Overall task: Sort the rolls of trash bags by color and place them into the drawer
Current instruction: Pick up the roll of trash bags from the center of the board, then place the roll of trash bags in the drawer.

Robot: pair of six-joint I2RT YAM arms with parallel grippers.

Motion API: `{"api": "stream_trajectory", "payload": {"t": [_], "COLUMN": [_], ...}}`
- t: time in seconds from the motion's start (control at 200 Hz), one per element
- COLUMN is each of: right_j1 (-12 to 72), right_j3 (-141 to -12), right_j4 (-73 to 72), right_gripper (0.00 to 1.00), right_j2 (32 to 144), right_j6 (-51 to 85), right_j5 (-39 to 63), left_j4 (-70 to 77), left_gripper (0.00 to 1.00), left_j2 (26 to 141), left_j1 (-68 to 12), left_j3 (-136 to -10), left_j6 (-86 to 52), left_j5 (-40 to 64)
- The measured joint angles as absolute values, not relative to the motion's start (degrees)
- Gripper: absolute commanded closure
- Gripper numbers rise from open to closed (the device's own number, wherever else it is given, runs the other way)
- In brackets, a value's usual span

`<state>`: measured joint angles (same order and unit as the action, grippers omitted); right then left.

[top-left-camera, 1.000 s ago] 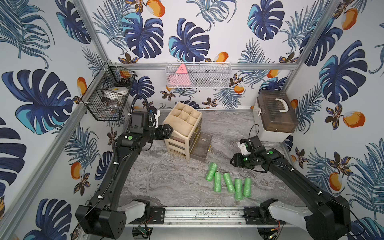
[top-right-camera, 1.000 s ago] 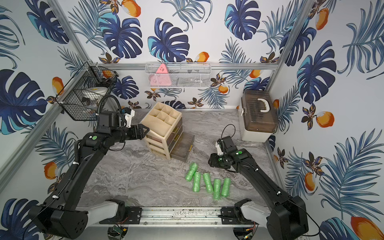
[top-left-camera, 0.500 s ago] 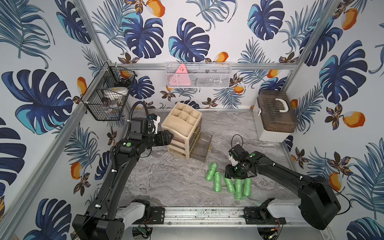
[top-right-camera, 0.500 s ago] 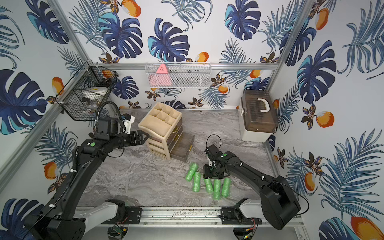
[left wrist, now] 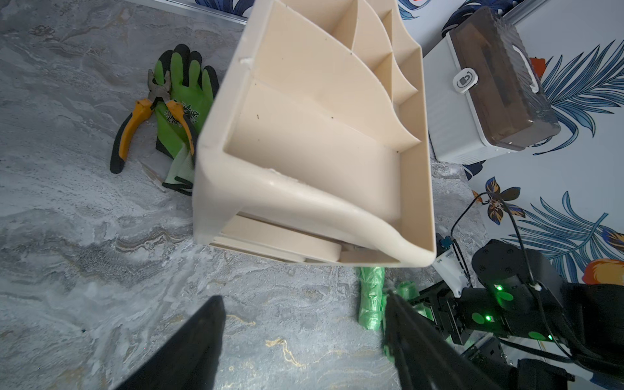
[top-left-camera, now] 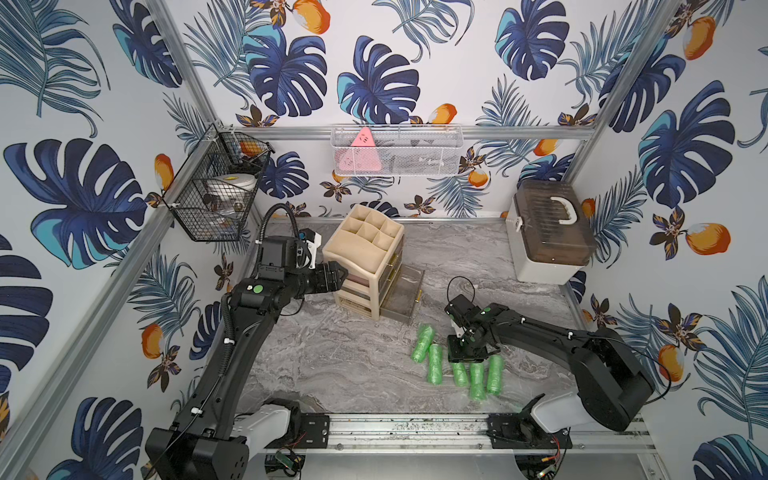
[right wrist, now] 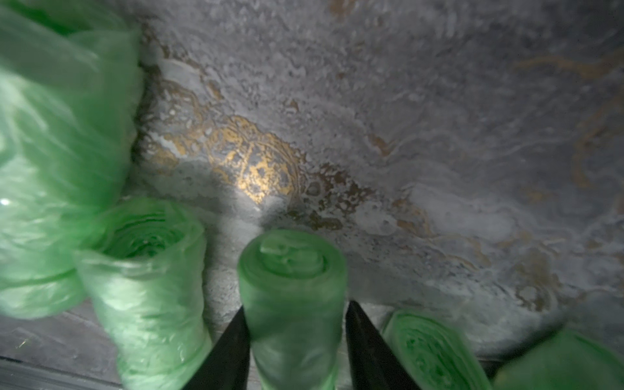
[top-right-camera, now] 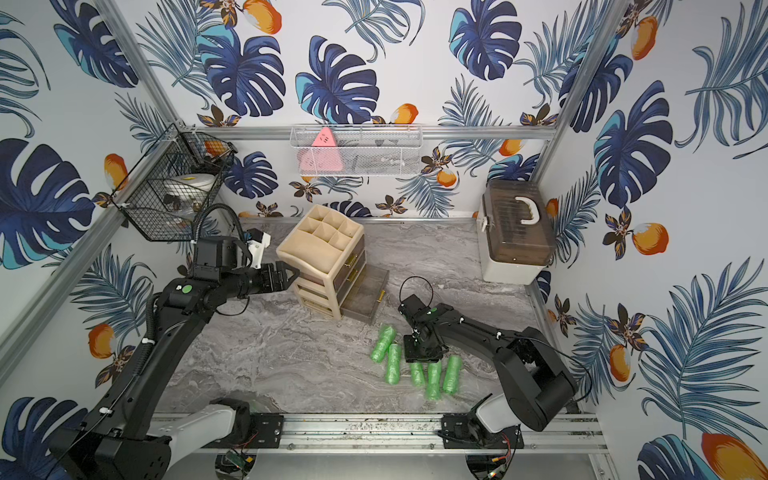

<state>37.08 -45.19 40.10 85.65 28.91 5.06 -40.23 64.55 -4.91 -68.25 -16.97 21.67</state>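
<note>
Table (top-left-camera: pixel 332 365): five green rolls (top-left-camera: pixel 434 363) are lying near its front rail, the nearest one close to the drawer.
Organizer (top-left-camera: pixel 365 253): its lowest drawer (top-left-camera: pixel 405 297) is hanging open and looking empty.
Left gripper (top-left-camera: pixel 336 276): is hovering beside the organizer, fingers spread, grasping nothing.
Right gripper (right wrist: pixel 297 307): is sitting low over the row, fingers closing around both flanks of the middle roll (right wrist: pixel 292 266).
Progress: probably the green batch is only beginning, with all five lying undelivered; no pink or blue is showing.
Middle roll axis: it is lying flat, running back-to-front, its far end pointing roughly toward the back wall.
</note>
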Motion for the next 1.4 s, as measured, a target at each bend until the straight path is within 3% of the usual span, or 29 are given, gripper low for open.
{"api": "stream_trajectory", "payload": {"t": [0.145, 0.58, 1.071, 1.396], "right_j1": [37.1, 36.7, 35.6, 33.8], "right_j3": [-45.2, -55.5, -76.2, -79.9], "right_j4": [39.9, 40.4, 28.2, 23.7], "right_gripper": [0.74, 0.79, 0.79, 0.77], "right_j2": [85.5, 81.0, 99.2, 108.6], "right_j6": [29.1, 29.7, 35.5, 38.6], "right_j5": [5.1, 6.3, 17.4, 20.3], "left_j4": [-40.2, -40.0, -40.1, -40.1], "left_gripper": [0.21, 0.21, 0.21, 0.21], "left_j2": [64.8, 65.3, 65.3, 65.3], "left_j1": [-4.9, -4.9, -4.6, -4.4], "left_j3": [-68.3, -68.3, -69.4, -69.4], "left_j6": [-17.0, -17.0, -16.8, -16.7], "left_j5": [21.8, 22.1, 22.3, 22.5]}}
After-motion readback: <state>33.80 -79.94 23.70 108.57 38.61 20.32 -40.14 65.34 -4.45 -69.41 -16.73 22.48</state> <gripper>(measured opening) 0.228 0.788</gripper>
